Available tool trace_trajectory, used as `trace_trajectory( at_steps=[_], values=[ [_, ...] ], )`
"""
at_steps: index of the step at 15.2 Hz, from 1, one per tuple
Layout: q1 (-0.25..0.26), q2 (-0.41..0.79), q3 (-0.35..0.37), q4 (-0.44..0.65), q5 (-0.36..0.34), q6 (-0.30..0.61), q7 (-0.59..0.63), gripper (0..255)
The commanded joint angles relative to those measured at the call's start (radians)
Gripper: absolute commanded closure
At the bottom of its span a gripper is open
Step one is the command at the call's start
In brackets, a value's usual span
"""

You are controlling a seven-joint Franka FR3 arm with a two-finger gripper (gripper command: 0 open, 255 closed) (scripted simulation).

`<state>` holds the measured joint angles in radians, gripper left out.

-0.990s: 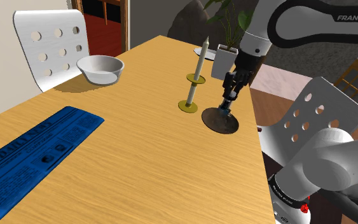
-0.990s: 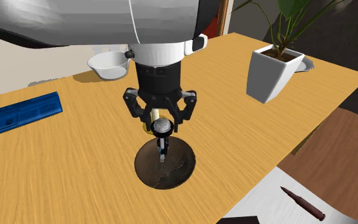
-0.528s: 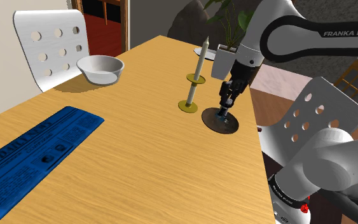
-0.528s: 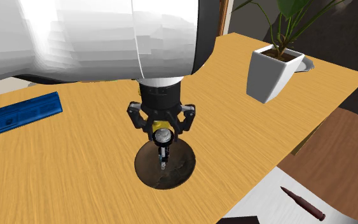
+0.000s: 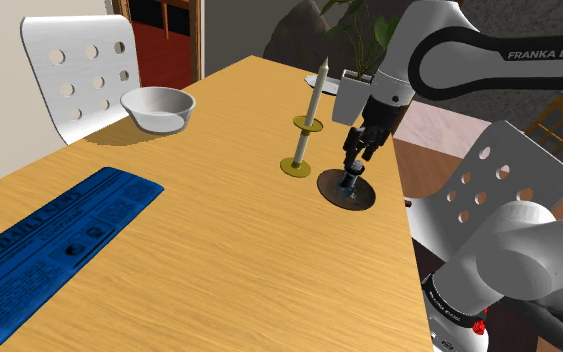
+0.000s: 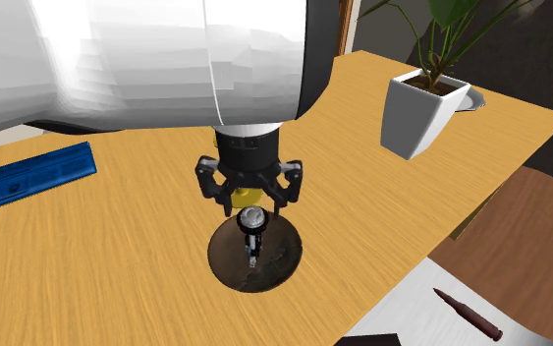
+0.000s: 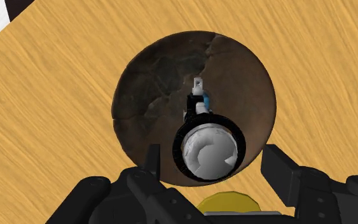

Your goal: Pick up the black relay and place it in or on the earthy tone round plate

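I have the end effector directly over the dark brown round plate. Its fingers are spread apart with a visible gap on either side of the black relay, so nothing is clamped. The relay stands upright between them, silver cap toward the wrist camera. In the second exterior view its lower end looks to sit on the plate near the middle, though I can't confirm contact for certain. I read this as the tail of the placing step, so the job is to get away without disturbing it. The relay is tall on a narrow foot and I'd expect it to tip at the slightest brush. I would hold the fingers wide and draw straight up along the relay's own axis, with no sideways drift or wrist roll until the fingertips are above the cap. The candlestick stands just beside the plate on the desk, toward the shoulder view's left, so I'd avoid swinging that way while low. The plate looks nearly flat, so a toppled relay could roll off it.
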<state>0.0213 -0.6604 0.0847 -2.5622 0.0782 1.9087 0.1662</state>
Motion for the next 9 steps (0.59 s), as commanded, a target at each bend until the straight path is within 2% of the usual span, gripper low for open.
trace_trajectory(
  at_steps=[1,5,9],
  values=[
    [0.0,0.0,0.0,0.0,0.0,0.0,0.0,0],
    [0.0,0.0,0.0,0.0,0.0,0.0,0.0,0],
    [-0.003,-0.011,-0.008,0.12,-0.007,-0.131,0.001,0]
  ],
)
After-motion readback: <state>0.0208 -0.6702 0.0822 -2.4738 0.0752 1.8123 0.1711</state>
